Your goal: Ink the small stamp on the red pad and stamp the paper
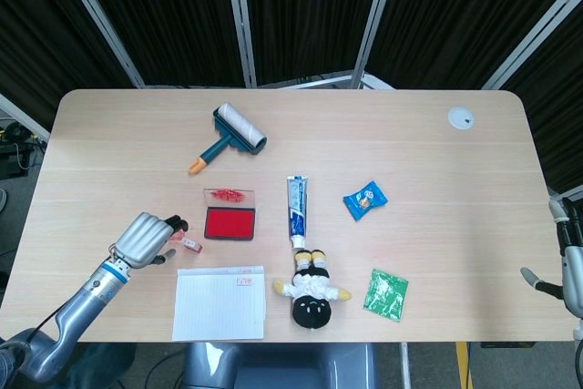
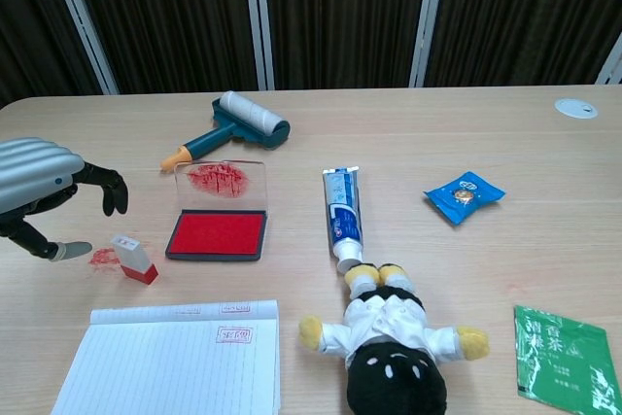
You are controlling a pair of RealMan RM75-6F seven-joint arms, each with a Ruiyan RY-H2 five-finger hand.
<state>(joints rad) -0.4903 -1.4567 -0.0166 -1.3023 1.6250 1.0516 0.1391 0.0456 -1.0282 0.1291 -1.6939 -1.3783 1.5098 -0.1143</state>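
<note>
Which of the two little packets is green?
The flat green packet lying at the table's front edge, right of the doll. The other one, the blue packet, lies farther back, beside the toothpaste tube.

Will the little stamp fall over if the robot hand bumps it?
Probably. The small stamp is narrow and stands upright, so a nudge from the left hand beside it may tip it. It looks light and rigid, so it would likely slide on the smooth table.

My left hand (image 1: 146,238) hovers low over the table at about eight o'clock, fingers (image 2: 109,189) curled loosely downward and apart, holding nothing; my right hand (image 1: 569,266) sits at four o'clock, grip unreadable
</note>
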